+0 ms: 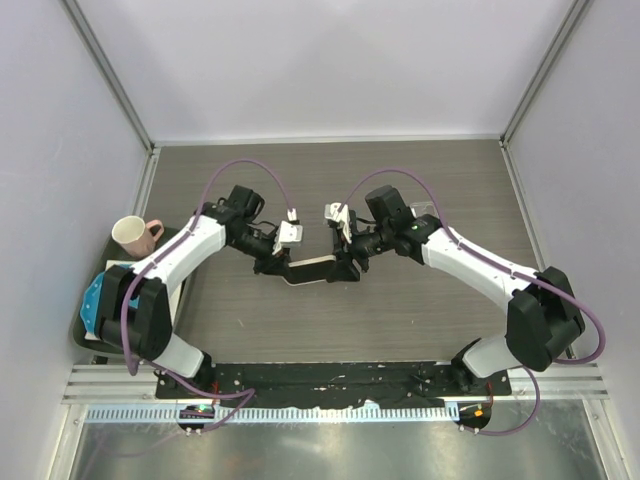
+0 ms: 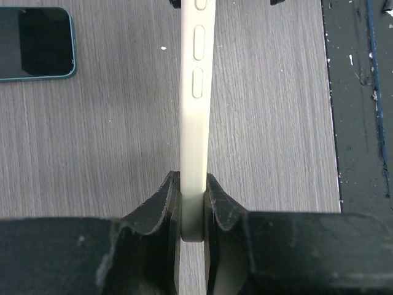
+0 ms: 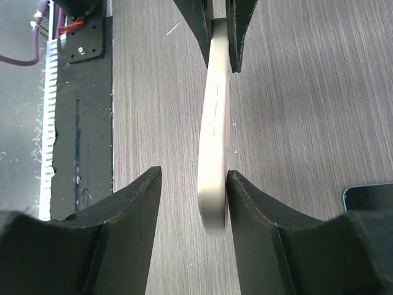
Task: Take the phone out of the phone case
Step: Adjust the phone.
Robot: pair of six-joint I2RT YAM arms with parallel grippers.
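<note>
A cream phone case (image 1: 312, 270) is held edge-on above the wooden table between both arms. My left gripper (image 1: 278, 265) is shut on its left end; in the left wrist view the gripper (image 2: 191, 184) clamps both sides of the case (image 2: 195, 92). My right gripper (image 1: 348, 268) is open around the other end. In the right wrist view the gripper (image 3: 193, 173) has one finger (image 3: 245, 203) touching the case (image 3: 216, 141), the other apart from it. The phone (image 2: 37, 43), black screen with teal edge, lies flat on the table, also partly visible in the right wrist view (image 3: 368, 196).
A pink mug (image 1: 133, 235) stands at the left edge of the table. A blue object (image 1: 95, 300) lies on a dark tray (image 1: 82, 335) beside the left arm. The black base strip (image 1: 330, 378) runs along the near edge.
</note>
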